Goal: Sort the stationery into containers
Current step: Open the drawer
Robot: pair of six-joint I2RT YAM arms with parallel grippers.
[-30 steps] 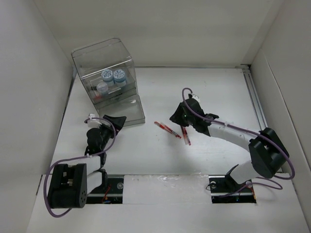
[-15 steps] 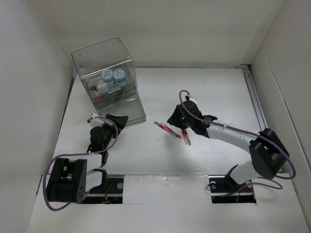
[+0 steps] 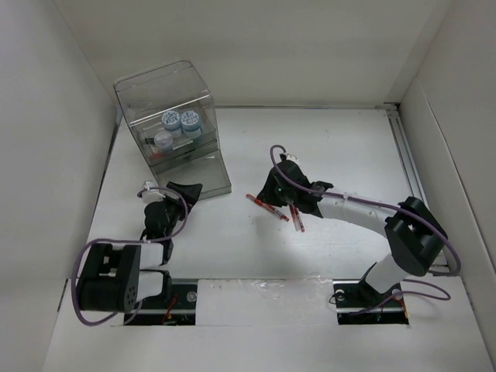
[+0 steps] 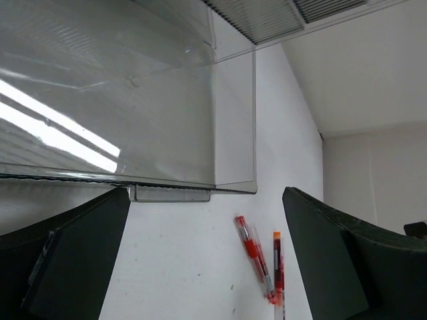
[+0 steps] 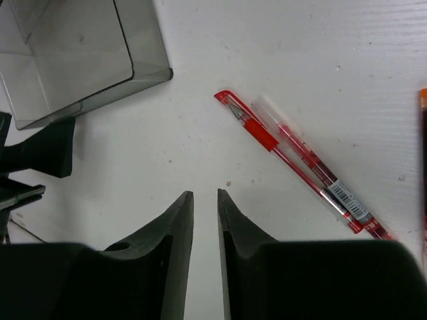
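Two thin red pens (image 3: 267,207) lie close together on the white desk (image 3: 333,147), near its middle. Two more red pens lie just to their right, pointing a different way. In the right wrist view the red pens (image 5: 293,157) lie slanted on the desk. They sit off to one side of the black fingers (image 5: 170,227) and do not touch them.

The clear box (image 3: 174,116) stands at the far left of the desk, a short way from the pens. Two round blue-white rolls (image 3: 180,120) sit side by side inside it, up high.

The right pincer (image 3: 266,194) hangs over the desk just beside the pens. Its two fingers are almost together, with only a thin gap between them, and nothing is in that gap.

The left pincer (image 3: 182,192) is near the front bottom corner of the clear box. Its fingers are spread far apart and hold nothing. In the left wrist view the clear wall of the box (image 4: 167,100) fills the top, and all four pens (image 4: 263,263) show on the desk farther off, between the wide fingers (image 4: 67,253).
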